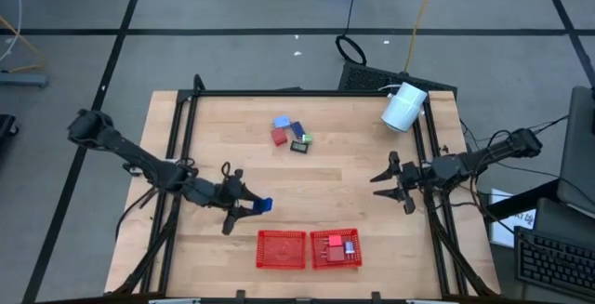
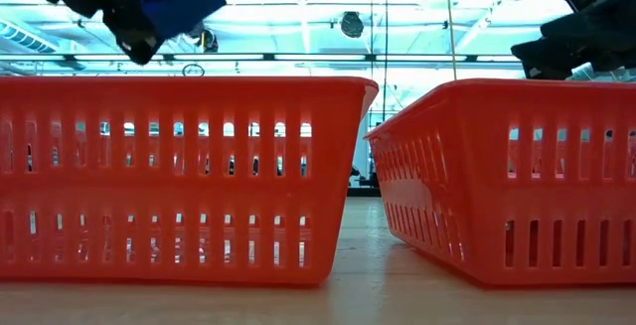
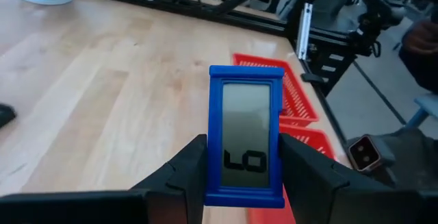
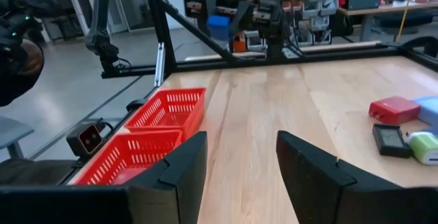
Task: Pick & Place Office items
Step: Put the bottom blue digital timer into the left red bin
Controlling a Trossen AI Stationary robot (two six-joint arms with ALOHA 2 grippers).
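Observation:
A dark blue office item (image 3: pixel 245 142), a thumb-sized block with a grey screen, sits between the fingers of my left gripper (image 1: pixel 253 206), which is shut on it above the table just behind the left red tray (image 1: pixel 281 249). The low view shows the block (image 2: pixel 184 2) high above the tray rims. Light blue (image 1: pixel 282 123), dark blue (image 1: pixel 297 129), red (image 1: pixel 279 138), black (image 1: pixel 299 146) and green (image 1: pixel 308 138) items lie in a cluster on the far middle of the table. My right gripper (image 1: pixel 379 186) stands open at the right side, nothing between its fingers. My left gripper pinches the block's two long sides (image 3: pixel 213 183) between its two fingers, at the end nearest the wrist. The fingers (image 3: pixel 185 172) come from the table's left, slanting a little downward, and lie along the block. The block sticks out ahead of them, screen facing back toward the wrist, clear of the table.
Two red mesh trays stand side by side near the front edge; the right one (image 1: pixel 336 248) holds two red pieces and a small grey one. A white cylinder (image 1: pixel 404 107) lies at the far right corner. A black frame rail (image 1: pixel 307 93) runs along the table's far edge.

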